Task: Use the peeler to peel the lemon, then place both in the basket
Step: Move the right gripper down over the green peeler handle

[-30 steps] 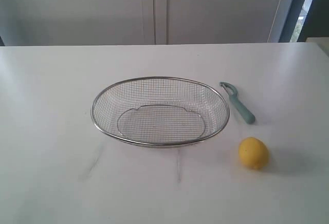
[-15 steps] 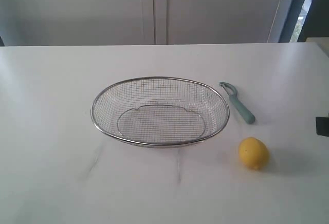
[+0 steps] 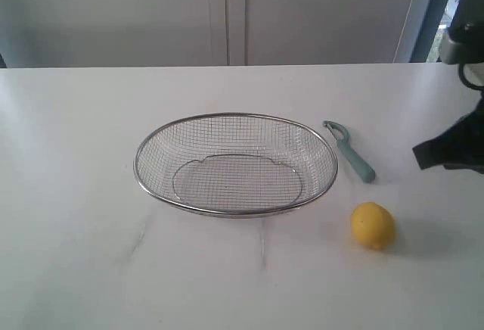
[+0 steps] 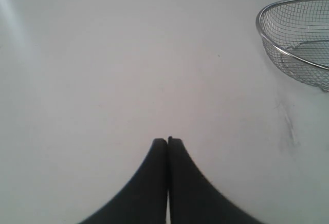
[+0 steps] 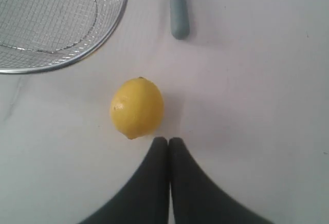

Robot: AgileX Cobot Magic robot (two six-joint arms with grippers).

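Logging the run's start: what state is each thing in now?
lemon: whole, unpeeled, on the table.
peeler: lying flat on the table, not held.
basket: upright, empty.
left gripper: shut, holding nothing.
right gripper: shut, holding nothing.

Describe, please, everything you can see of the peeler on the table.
The peeler is a slim hand tool with a pale teal handle, plastic by its look, and a curved metal blade head. It lies flat on the white table, head pointing away from the exterior camera, its rounded handle end nearer the lemon. It sits just right of the wire basket, apart from the rim, and clear of the lemon. Only the table touches it.
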